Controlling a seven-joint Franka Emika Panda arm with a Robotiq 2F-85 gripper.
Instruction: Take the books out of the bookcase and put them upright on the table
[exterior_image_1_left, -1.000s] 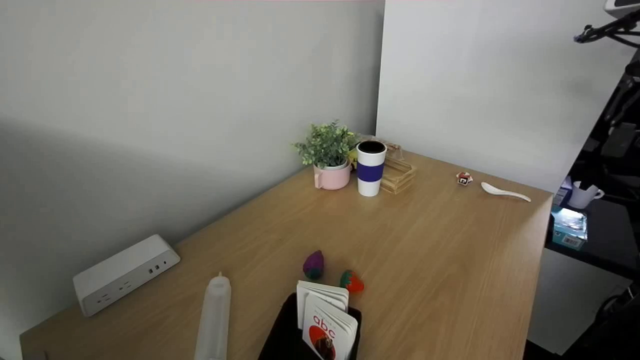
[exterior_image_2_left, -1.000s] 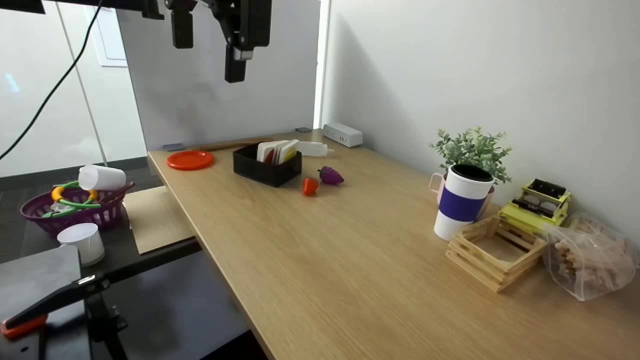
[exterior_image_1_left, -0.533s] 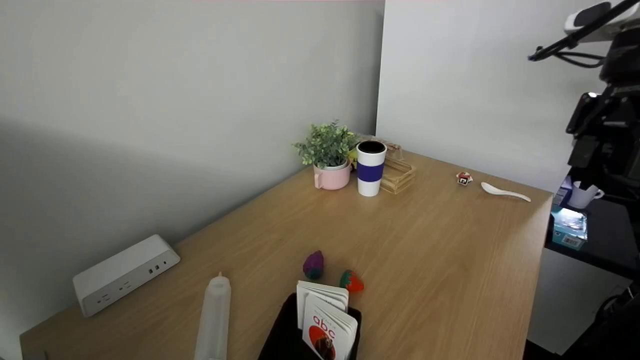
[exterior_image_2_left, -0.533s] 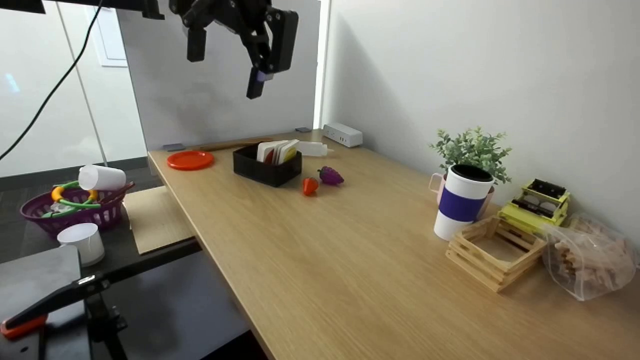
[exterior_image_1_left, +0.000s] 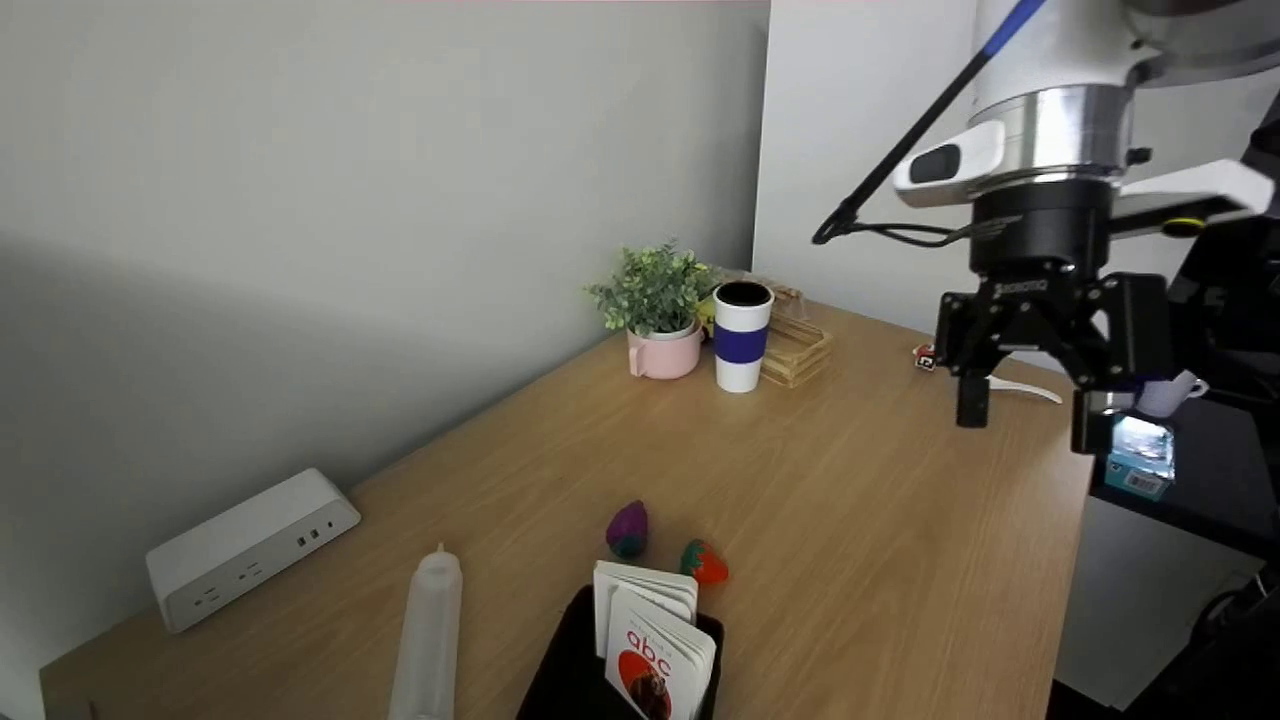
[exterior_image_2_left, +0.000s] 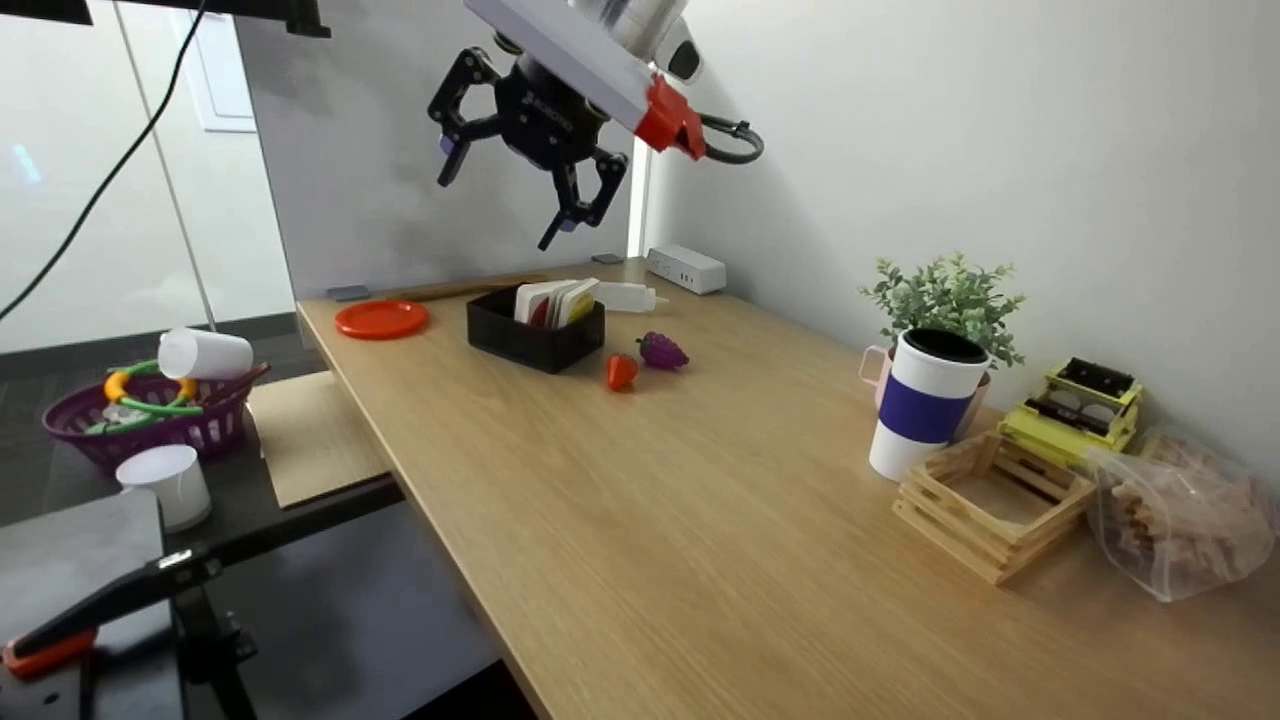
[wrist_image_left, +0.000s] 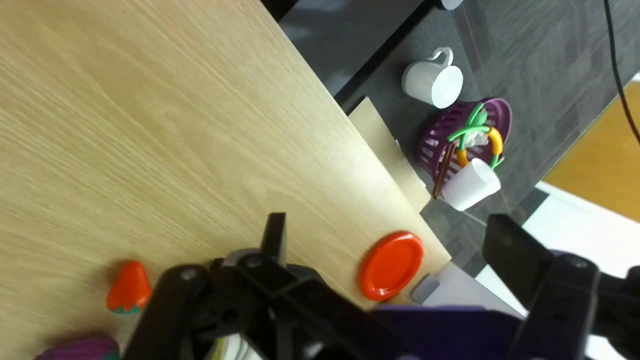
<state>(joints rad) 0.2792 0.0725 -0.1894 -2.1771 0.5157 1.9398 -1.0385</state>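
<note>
The black two-fingered robot hand (exterior_image_1_left: 1031, 432) is spread wide, up above the light-brown wood-grain desk (exterior_image_2_left: 700, 520).
The thin white books (exterior_image_1_left: 650, 642), one with red "abc" on its cover, stand leaning in the low black rack (exterior_image_2_left: 512, 343). Just beside it are a little red strawberry (exterior_image_2_left: 621, 373) and a bumpy purple berry (exterior_image_2_left: 661, 351), close together. Nearby lie a flat round red plate (exterior_image_2_left: 381, 319) and a see-through bottle (exterior_image_1_left: 430, 630) with a pointy tip. Well apart stand a white cup (exterior_image_1_left: 742, 345) with a purple band, a green leafy plant (exterior_image_1_left: 652, 288) in a pink mug (exterior_image_1_left: 668, 357), and a small wooden crate (exterior_image_2_left: 955, 538). In the wrist view, the hand is in the way, and only a bit of the books peeks out.
</note>
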